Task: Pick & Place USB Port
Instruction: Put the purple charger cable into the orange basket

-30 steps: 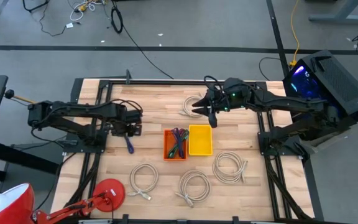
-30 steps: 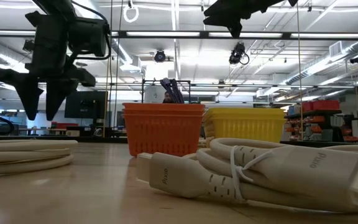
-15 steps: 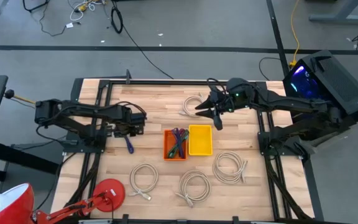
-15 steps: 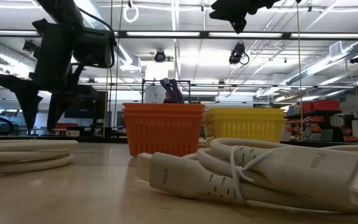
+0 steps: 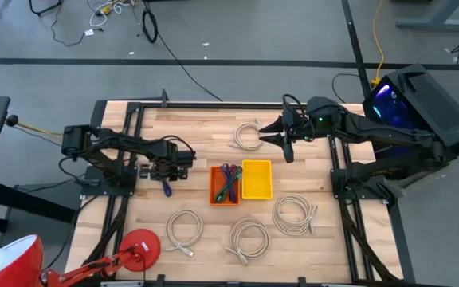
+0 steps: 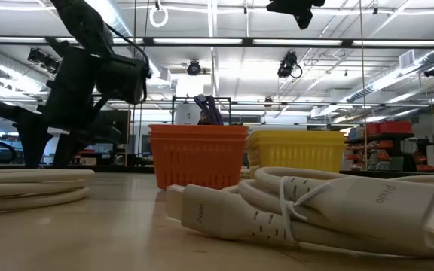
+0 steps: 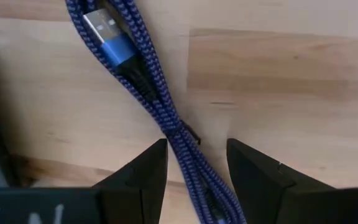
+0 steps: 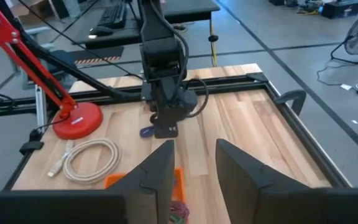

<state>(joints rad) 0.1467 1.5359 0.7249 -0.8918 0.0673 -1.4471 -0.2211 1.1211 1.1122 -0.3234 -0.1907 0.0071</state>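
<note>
Left hand (image 7: 191,163) lowered, straddling blue cable (image 7: 143,81).

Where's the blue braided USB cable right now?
In the high view, the blue USB cable lies on the table's left side, under the left gripper, left of the orange bin.

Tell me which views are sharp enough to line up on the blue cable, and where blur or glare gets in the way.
Left wrist view: blue braided cable sharp, evenly lit, between the open left gripper. High view: even light, cable tiny. Low view: white cable looms soft up close, ceiling lights glare behind the orange bin. Right wrist view: clear, right gripper open.
</note>
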